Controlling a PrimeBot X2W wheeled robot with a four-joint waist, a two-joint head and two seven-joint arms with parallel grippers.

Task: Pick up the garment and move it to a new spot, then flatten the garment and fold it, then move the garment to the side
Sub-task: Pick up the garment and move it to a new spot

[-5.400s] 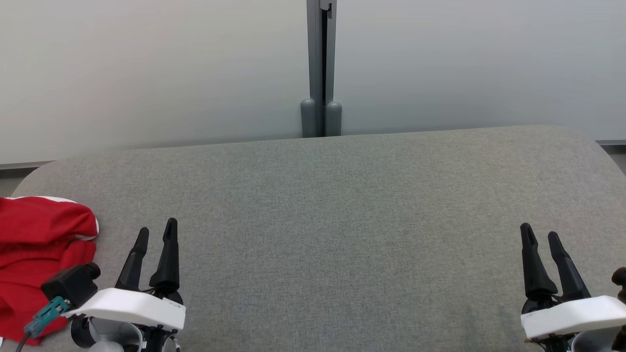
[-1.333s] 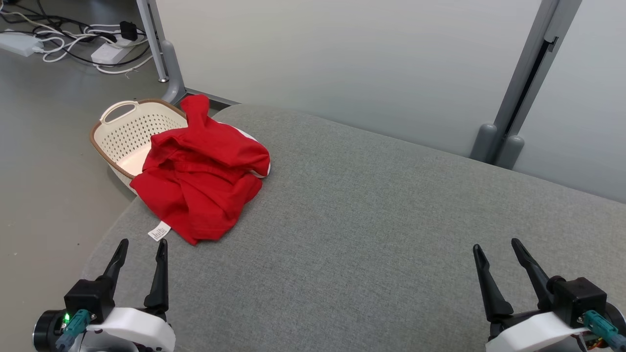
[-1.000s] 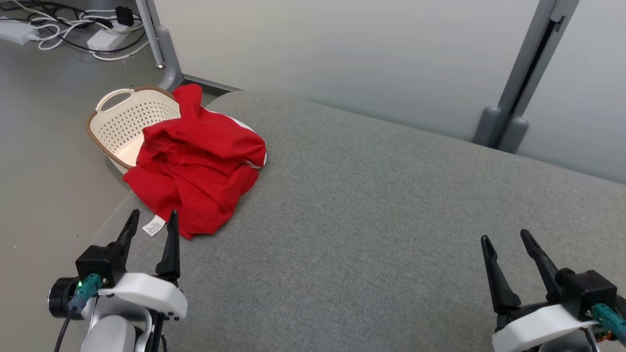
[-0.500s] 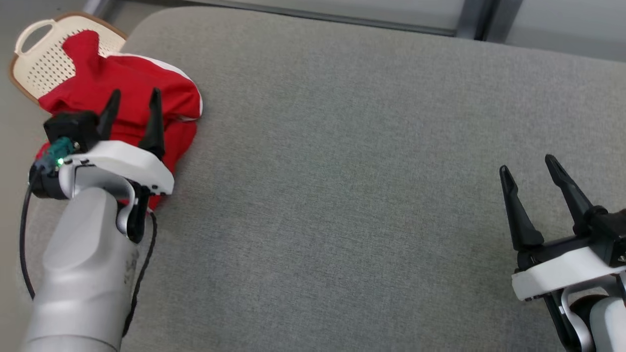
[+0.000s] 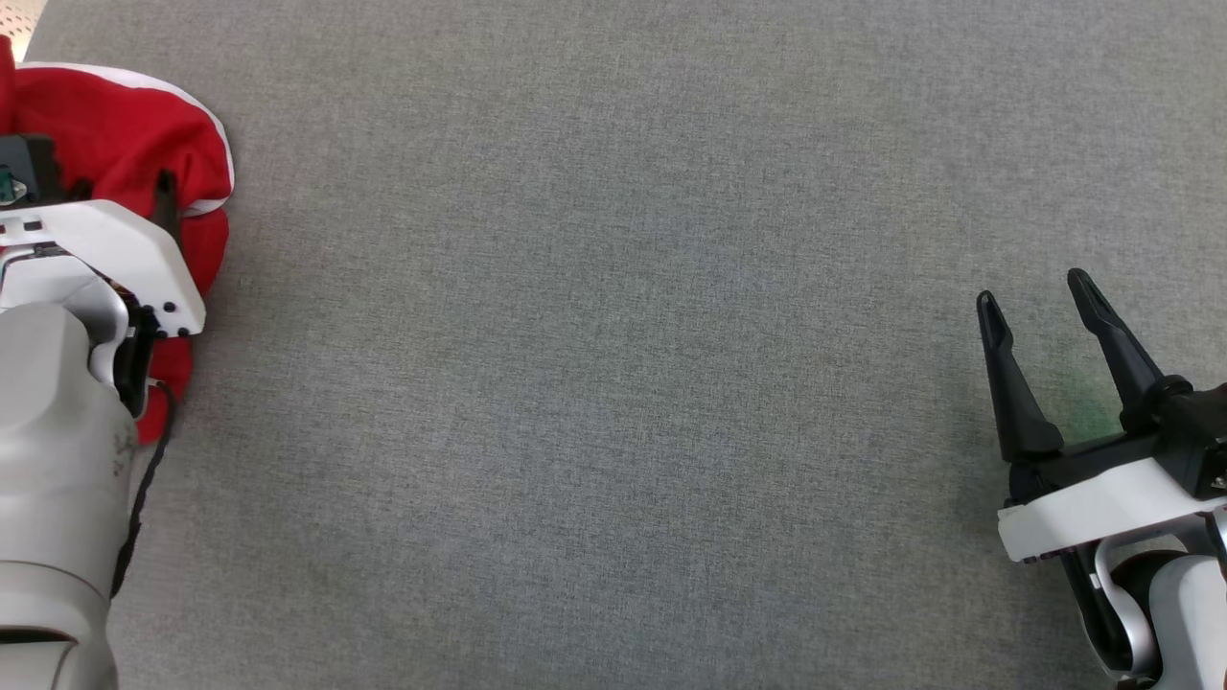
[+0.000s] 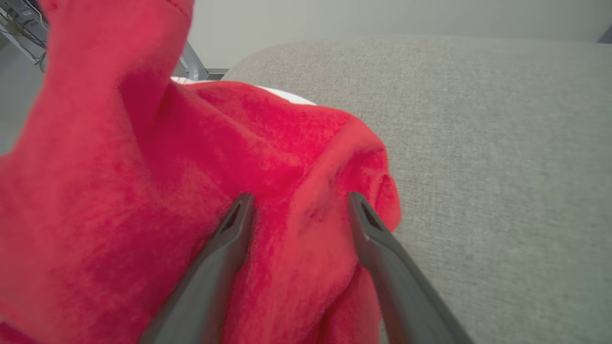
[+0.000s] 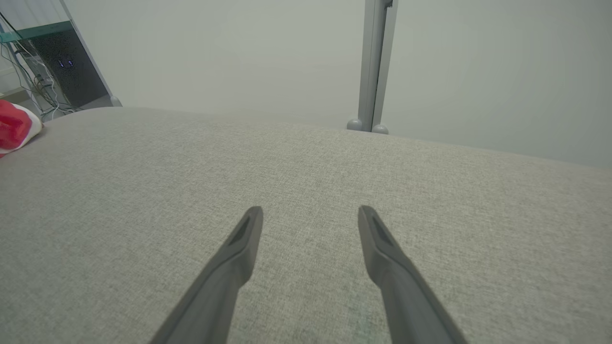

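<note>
The garment (image 6: 119, 191) is soft red cloth with a faintly fuzzy, matt nap and white trim. The top (image 5: 613, 383) is covered in grey, coarse-woven matt fabric. The right gripper (image 5: 1033, 292) has matt dark plastic fingers (image 7: 229, 272) and a smooth white plastic shell (image 5: 1093, 517). The left forearm (image 5: 48, 460) looks satin silver. The post (image 7: 377, 62) looks like smooth grey metal.

This looks like a lab or office test room. A broad bench covered in grey woven fabric (image 7: 306, 167) stands before plain pale partition panels (image 7: 229, 52) joined by a grey metal post (image 7: 377, 62). Tangled cables (image 7: 40, 83) hang beside a dark equipment cabinet (image 7: 71, 67).
</note>
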